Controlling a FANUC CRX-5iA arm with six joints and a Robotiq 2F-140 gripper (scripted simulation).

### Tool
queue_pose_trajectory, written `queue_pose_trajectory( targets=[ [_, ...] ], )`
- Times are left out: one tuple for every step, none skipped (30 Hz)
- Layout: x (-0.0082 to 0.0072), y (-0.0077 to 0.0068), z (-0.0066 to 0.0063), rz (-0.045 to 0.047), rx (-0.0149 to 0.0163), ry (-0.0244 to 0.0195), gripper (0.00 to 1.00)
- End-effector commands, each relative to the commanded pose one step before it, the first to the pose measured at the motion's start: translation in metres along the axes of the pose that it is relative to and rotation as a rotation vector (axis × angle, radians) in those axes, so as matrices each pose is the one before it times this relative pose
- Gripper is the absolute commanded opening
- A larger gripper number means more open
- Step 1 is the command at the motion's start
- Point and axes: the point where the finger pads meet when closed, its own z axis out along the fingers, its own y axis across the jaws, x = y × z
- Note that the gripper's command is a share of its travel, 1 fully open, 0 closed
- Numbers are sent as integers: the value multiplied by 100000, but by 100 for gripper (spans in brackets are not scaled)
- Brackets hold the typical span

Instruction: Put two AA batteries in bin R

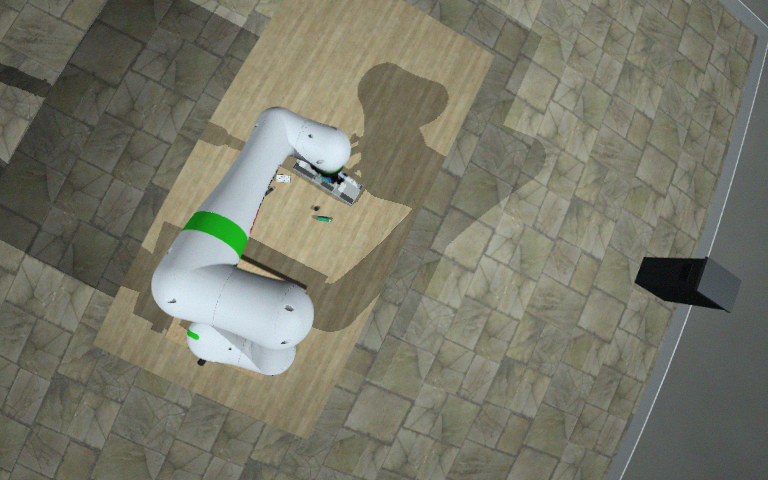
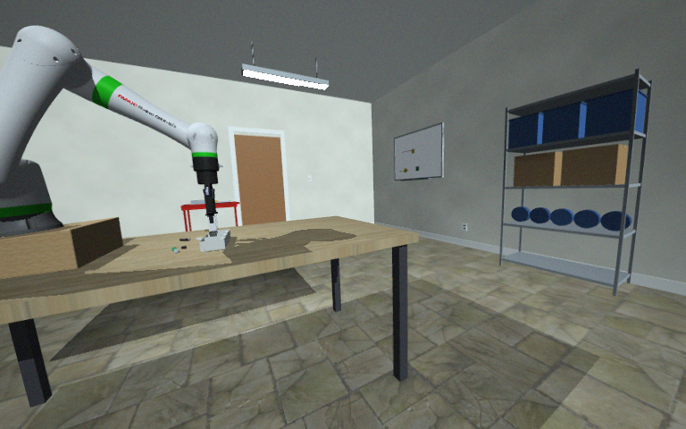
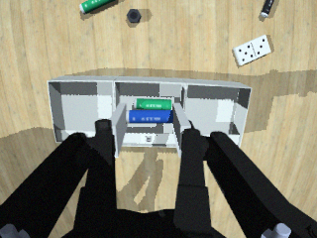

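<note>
My gripper (image 3: 149, 114) is shut on a blue AA battery (image 3: 151, 117) and holds it over the middle compartment of a grey three-part bin. A green battery (image 3: 154, 103) lies in that same compartment, just behind the blue one. I cannot read the bin's mark. Another green AA battery (image 3: 99, 0) lies on the wooden table beyond the bin, also in the overhead view (image 1: 323, 218). The bin also shows in the overhead view (image 1: 331, 183) and in the side view (image 2: 214, 241), with the gripper (image 2: 211, 221) straight above it.
A small black round part (image 3: 134, 16), a black stick-like cell (image 3: 268, 2) and a white domino (image 3: 252, 50) lie on the table beyond the bin. A wooden box (image 2: 55, 247) stands near the arm's base.
</note>
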Motion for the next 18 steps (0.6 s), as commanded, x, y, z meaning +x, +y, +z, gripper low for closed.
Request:
queue_pose_trajectory(
  targets=[
    [-807, -150, 9, 3755, 510, 859, 29],
    [13, 4, 0, 0, 0, 0, 29],
    [32, 7, 0, 0, 0, 0, 29],
    [44, 9, 0, 0, 0, 0, 29],
    [50, 10, 0, 0, 0, 0, 29],
    [52, 10, 0, 0, 0, 0, 29],
    [51, 9, 0, 0, 0, 0, 29],
    [0, 0, 0, 0, 0, 0, 29],
    [0, 0, 0, 0, 0, 0, 29],
    [43, 8, 0, 0, 0, 0, 29],
    [42, 8, 0, 0, 0, 0, 29],
    [39, 7, 0, 0, 0, 0, 29],
    [36, 7, 0, 0, 0, 0, 29],
    [33, 6, 0, 0, 0, 0, 29],
    [0, 0, 200, 0, 0, 0, 29],
    [0, 0, 200, 0, 0, 0, 29],
    [0, 0, 200, 0, 0, 0, 29],
    [0, 0, 200, 0, 0, 0, 29]
  ],
)
